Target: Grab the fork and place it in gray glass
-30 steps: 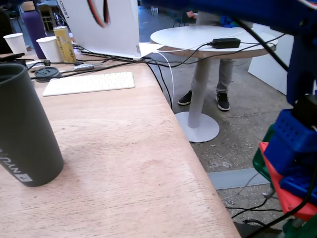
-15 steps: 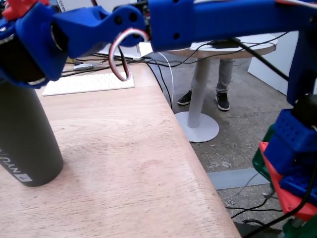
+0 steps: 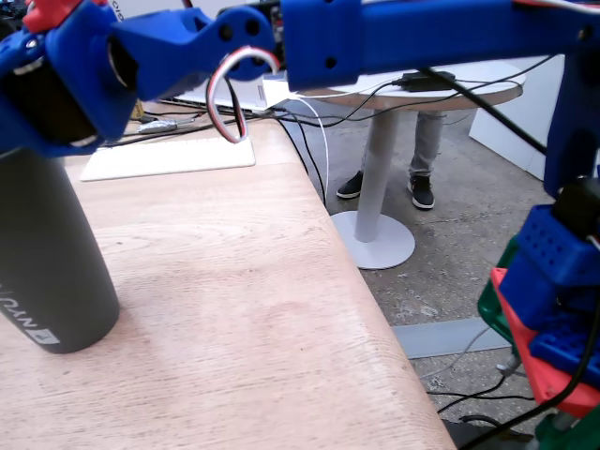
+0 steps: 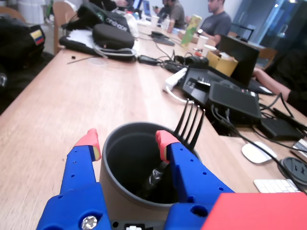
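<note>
The gray glass (image 3: 47, 253) stands upright at the left of the wooden table in the fixed view, its top hidden behind my blue arm (image 3: 169, 47). In the wrist view I look down into the gray glass (image 4: 112, 187). The fork (image 4: 191, 125) stands inside it, handle down in the dark interior, tines sticking up past the far rim. My gripper (image 4: 125, 142) hangs open over the mouth. Its left fingertip (image 4: 90, 140) is outside the rim and its right one is over the opening, next to the fork's handle.
A white keyboard (image 3: 169, 155) lies behind the glass, and the table's edge (image 3: 375, 309) runs close on the right. Past it stand a round white table (image 3: 403, 70) and a person's legs. The wrist view shows black bags (image 4: 112, 36), power bricks and cables farther along the table.
One second ago the arm was out of the way and the glass top showed. The arm then swung in over the glass; over the last half second it barely shifted.
</note>
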Robot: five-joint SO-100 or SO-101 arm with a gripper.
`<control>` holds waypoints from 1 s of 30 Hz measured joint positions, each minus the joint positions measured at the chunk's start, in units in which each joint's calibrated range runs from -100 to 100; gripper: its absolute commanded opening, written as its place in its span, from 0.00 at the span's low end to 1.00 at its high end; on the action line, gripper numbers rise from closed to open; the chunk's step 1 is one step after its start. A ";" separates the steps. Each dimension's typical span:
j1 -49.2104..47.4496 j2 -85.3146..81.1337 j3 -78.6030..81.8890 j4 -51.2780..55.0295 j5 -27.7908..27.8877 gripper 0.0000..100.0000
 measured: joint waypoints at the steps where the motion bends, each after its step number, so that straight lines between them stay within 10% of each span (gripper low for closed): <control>1: 0.00 0.00 0.00 0.00 0.00 0.26; 8: -1.22 -7.00 1.89 0.00 -0.39 0.26; 20: -1.22 -52.57 49.41 -0.08 -0.68 0.26; 30: -0.28 -70.73 64.83 -0.08 -10.60 0.22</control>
